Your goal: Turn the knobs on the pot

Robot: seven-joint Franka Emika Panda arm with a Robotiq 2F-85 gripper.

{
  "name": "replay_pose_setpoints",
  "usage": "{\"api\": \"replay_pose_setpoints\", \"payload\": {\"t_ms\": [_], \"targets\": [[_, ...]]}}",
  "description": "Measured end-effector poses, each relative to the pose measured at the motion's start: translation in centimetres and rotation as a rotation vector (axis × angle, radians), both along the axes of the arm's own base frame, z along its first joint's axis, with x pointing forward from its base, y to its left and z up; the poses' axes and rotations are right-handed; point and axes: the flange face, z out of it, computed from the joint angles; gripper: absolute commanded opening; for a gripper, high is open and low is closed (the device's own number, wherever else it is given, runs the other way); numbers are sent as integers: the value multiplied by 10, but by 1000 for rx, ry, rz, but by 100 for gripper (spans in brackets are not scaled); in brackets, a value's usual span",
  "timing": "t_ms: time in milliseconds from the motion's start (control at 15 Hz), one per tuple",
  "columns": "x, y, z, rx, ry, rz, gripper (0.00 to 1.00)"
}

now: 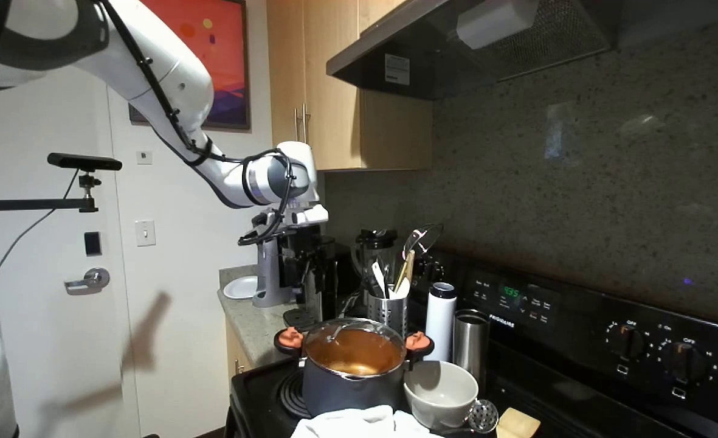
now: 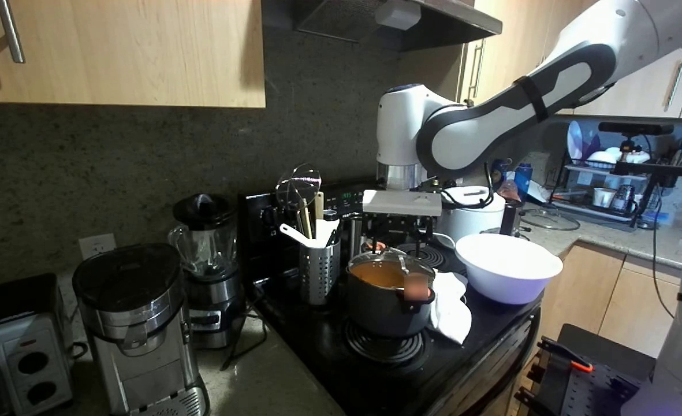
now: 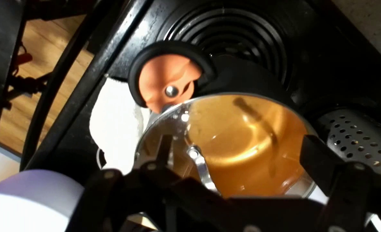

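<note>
One pot [image 2: 378, 306] near canister [image 2: 320, 277] of utensils [image 2: 297, 234]

"Can we see all of the pot [image 3: 242, 77]?"
"No: in the wrist view the claw [image 3: 237, 149] hides part. In an exterior view, we find the nearer knob [image 2: 416, 287] blurred to a patch."

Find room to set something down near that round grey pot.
Bare: speckled grey counter between the silver coffee machine and black stovetop; stovetop between its coil burner and that counter. Crowded: around the pot, with a perforated steel cylinder, white cloth and small white bowl.
</note>
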Motion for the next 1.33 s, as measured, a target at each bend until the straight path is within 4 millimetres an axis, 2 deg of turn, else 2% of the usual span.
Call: {"api": "replay_pose_setpoints", "payload": {"t_ms": [267,533,933,1333], "targets": [[12,-44,0,-22,28,116,100],[18,-70,-3,-27,50,189,100],[22,-77,-15,-23,80,255,100],[23,-74,0,-12,43,275,100]]}}
